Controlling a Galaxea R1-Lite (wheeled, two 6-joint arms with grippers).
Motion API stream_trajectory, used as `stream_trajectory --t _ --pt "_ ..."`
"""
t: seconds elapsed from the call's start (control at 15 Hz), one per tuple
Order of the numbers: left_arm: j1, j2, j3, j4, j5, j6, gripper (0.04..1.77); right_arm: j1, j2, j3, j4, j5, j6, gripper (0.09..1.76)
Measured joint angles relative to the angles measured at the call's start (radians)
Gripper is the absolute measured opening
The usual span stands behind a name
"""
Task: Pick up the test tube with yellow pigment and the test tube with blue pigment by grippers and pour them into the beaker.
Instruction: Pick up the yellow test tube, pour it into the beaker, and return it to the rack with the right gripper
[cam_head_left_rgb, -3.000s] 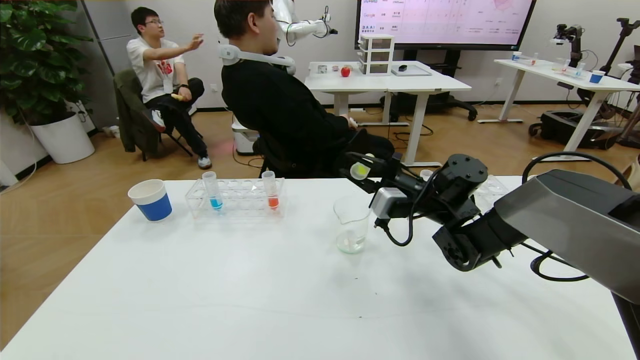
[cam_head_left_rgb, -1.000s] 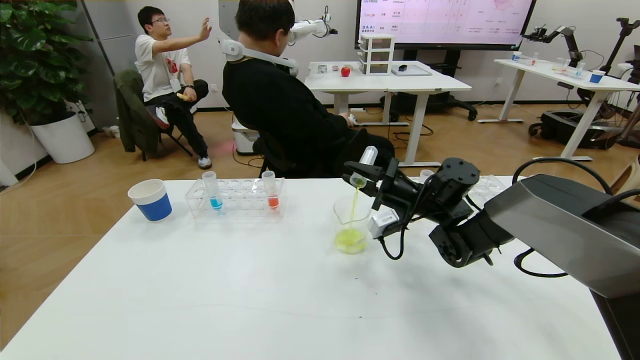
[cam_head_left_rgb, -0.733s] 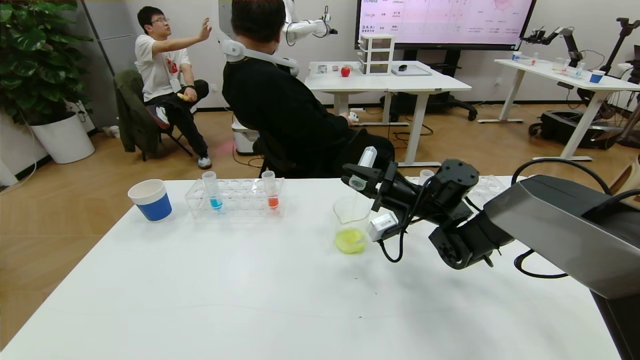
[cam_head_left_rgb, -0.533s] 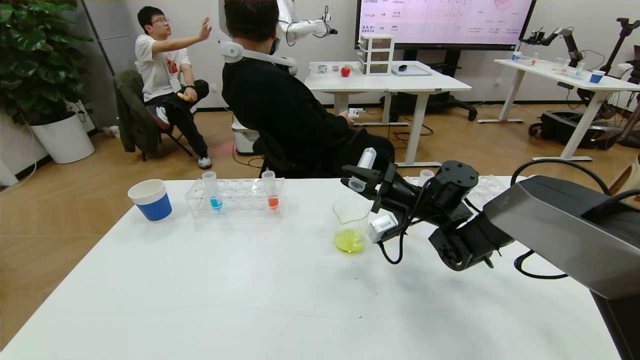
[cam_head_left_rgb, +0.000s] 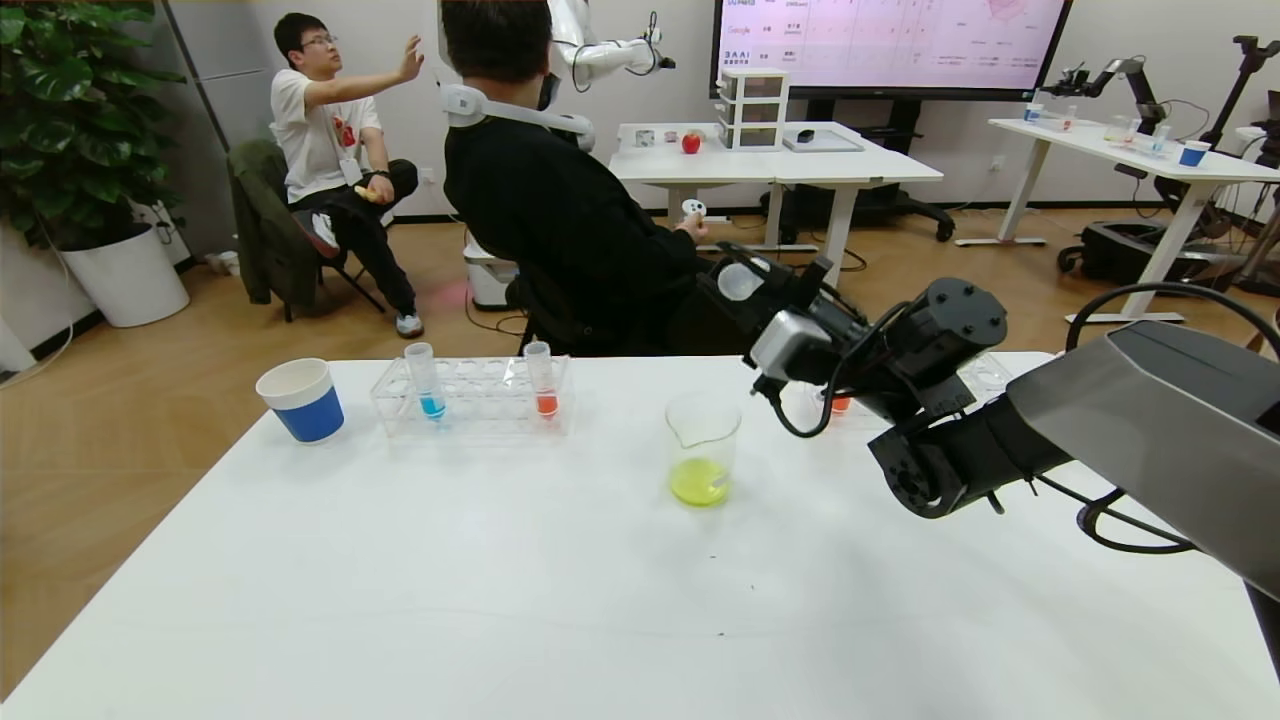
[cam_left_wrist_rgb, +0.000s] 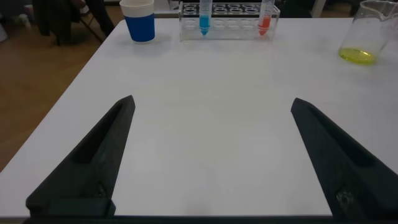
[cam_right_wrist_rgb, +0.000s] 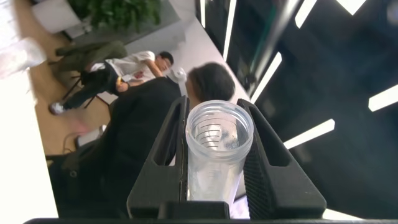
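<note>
- our right gripper (cam_head_left_rgb: 745, 280) has swung up and back from the beaker (cam_head_left_rgb: 704, 447), still clamped on the yellow tube (cam_head_left_rgb: 740, 281), which now looks drained.
- the yellow liquid that was streaming a second ago now pools in the beaker, so we judge the first pour done.
- the blue tube (cam_head_left_rgb: 424, 380) stands upright in the rack (cam_head_left_rgb: 470, 397) at the table's (cam_head_left_rgb: 500, 590) far left, untouched; it is next.
- our left gripper (cam_left_wrist_rgb: 211, 158) hangs low over the near table with jaws spread wide, holding nothing.
- bare table lies between it and the rack; the cup (cam_head_left_rgb: 301, 399) beside the rack and the red tube (cam_head_left_rgb: 541, 379) stand beyond that stretch.
</note>
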Motion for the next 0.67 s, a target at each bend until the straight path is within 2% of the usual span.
stream_trajectory --t 0.27,0.4,0.53,0.67 --pt "0.000 0.000 0.000 0.000 0.000 0.000 1.75 0.041 -0.130 0.036 -0.005 -0.457 0.467 0.51" --pt "0.000 0.000 0.000 0.000 0.000 0.000 1.75 0.047 -0.204 0.072 0.087 -0.631 0.650 0.51" --pt "0.000 0.000 0.000 0.000 0.000 0.000 1.75 0.016 -0.281 0.129 0.236 -0.752 0.785 0.51" --pt "0.000 0.000 0.000 0.000 0.000 0.000 1.75 -0.050 -0.358 0.176 0.444 -0.786 0.877 0.51"
